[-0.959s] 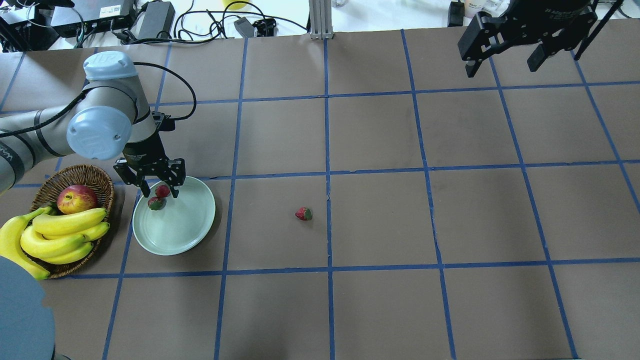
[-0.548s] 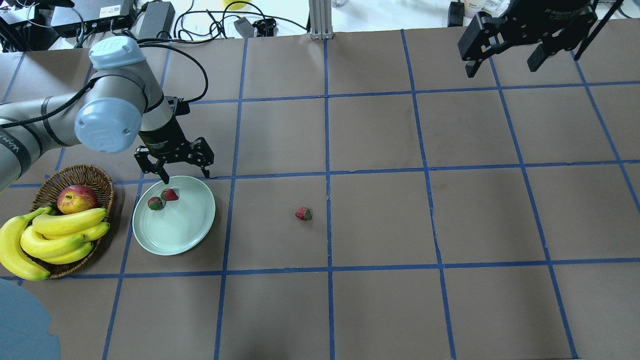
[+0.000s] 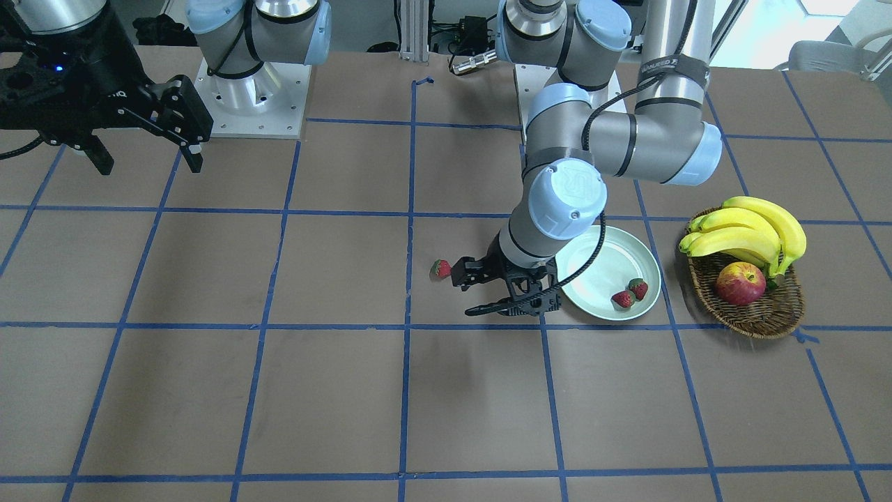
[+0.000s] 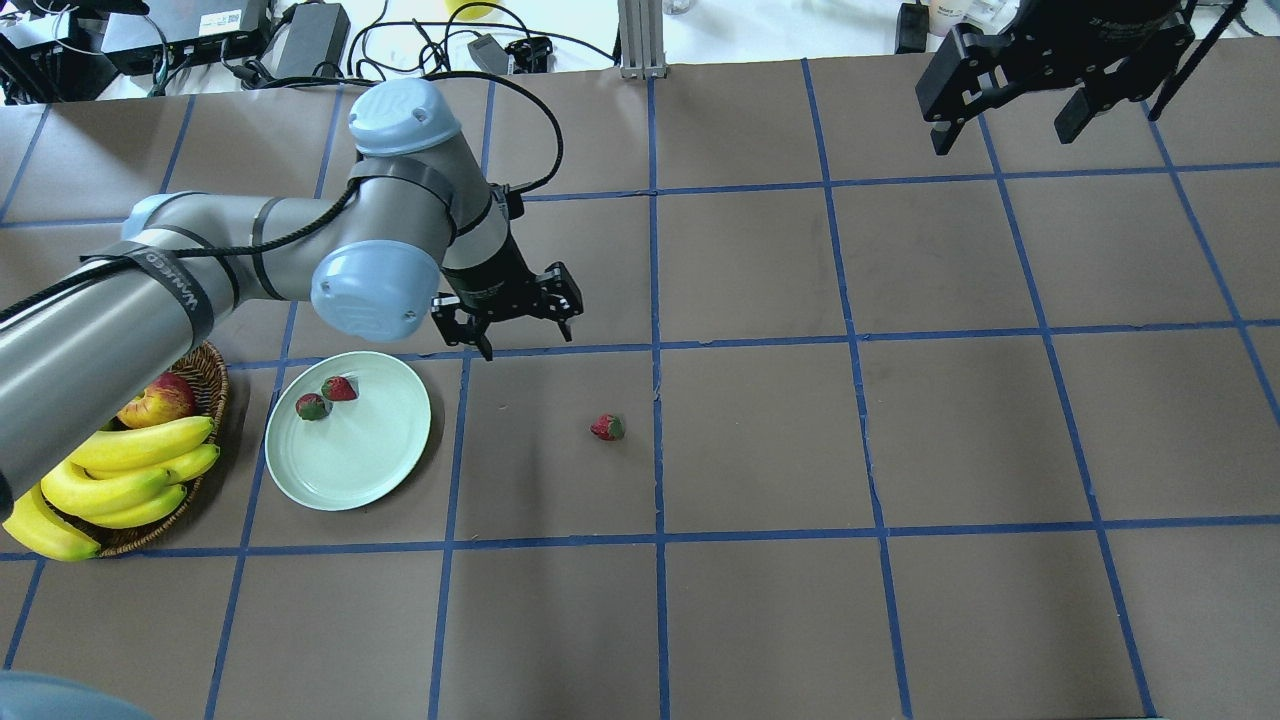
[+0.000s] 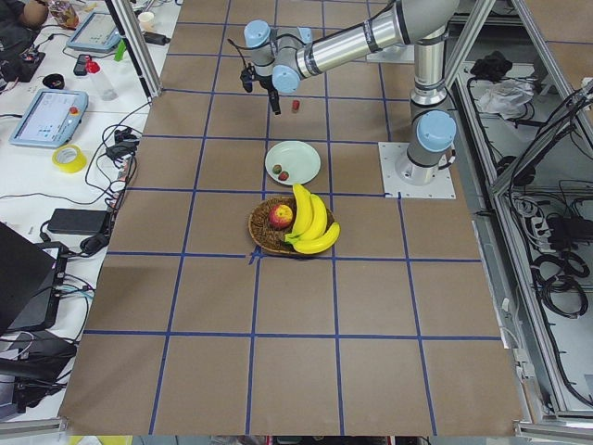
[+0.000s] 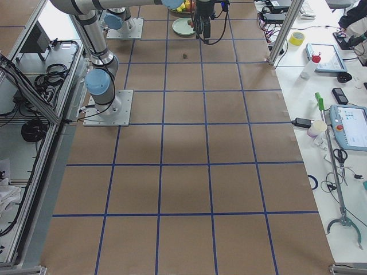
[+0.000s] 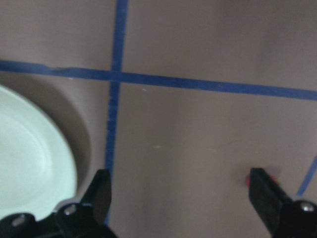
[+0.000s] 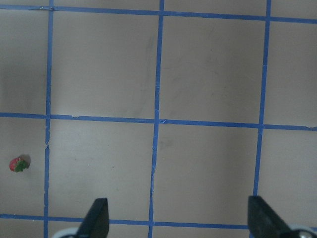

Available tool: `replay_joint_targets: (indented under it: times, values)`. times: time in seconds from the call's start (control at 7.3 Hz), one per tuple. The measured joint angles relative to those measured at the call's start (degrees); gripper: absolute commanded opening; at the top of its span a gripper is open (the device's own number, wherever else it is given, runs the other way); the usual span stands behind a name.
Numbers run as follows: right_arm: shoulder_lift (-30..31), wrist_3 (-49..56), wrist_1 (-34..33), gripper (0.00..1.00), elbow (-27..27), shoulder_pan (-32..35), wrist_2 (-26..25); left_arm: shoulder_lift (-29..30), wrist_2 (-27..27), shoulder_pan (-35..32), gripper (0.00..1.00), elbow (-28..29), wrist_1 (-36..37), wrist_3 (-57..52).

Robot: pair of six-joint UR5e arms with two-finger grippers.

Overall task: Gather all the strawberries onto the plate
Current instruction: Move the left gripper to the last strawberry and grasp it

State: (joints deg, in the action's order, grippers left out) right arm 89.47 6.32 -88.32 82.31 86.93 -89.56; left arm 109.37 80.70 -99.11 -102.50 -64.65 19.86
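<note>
Two strawberries (image 4: 339, 388) (image 4: 311, 406) lie on the far-left part of the pale mint plate (image 4: 360, 465). A third strawberry (image 4: 607, 427) lies on the brown table, right of the plate. My left gripper (image 4: 527, 340) is open and empty above the table, between the plate's far right rim and the loose strawberry. In the left wrist view the plate (image 7: 25, 163) is at the left, and the strawberry (image 7: 247, 181) peeks out beside the right finger. My right gripper (image 4: 1002, 135) is open and empty, high at the far right; its view shows the loose strawberry (image 8: 19, 164).
A brown wicker basket (image 4: 212, 365) with bananas (image 4: 130, 460) and a red-yellow apple (image 4: 160, 400) stands left of the plate, partly under my left arm. Blue tape lines grid the table. Cables and boxes lie past the far edge.
My left gripper let go of a strawberry onto the plate, rose, and moved right off the plate toward the loose strawberry. The right arm has not moved.
</note>
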Motion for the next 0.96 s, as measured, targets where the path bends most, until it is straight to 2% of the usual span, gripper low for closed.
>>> replay_joint_targets:
  times: [0.27, 0.41, 0.55, 0.69, 0.82, 0.96]
  values:
    - [0.00, 0.00, 0.01, 1.00, 0.03, 0.00, 0.00, 1.45, -2.02, -3.35, 1.00, -4.22, 6.25, 6.35]
    - [0.00, 0.00, 0.01, 1.00, 0.04, 0.00, 0.02, 2.21, -2.32, -3.83, 0.96, -6.54, 8.95, 8.07]
    - [0.00, 0.00, -0.03, 1.00, 0.04, 0.00, 0.04, 2.96, -2.84, -4.02, 0.77, -7.90, 10.26, 8.83]
    - [-0.02, 0.00, -0.05, 1.00, 0.04, 0.00, 0.04, 3.48, -3.68, -4.11, 0.45, -8.55, 10.70, 9.14]
    - [-0.04, 0.00, -0.07, 1.00, 0.04, 0.00, 0.05, 3.71, -4.28, -4.13, 0.08, -8.88, 10.79, 9.28]
    - [-0.04, 0.00, -0.09, 1.00, 0.04, 0.00, 0.04, 3.75, -4.54, -4.15, 0.00, -9.01, 10.73, 9.29]
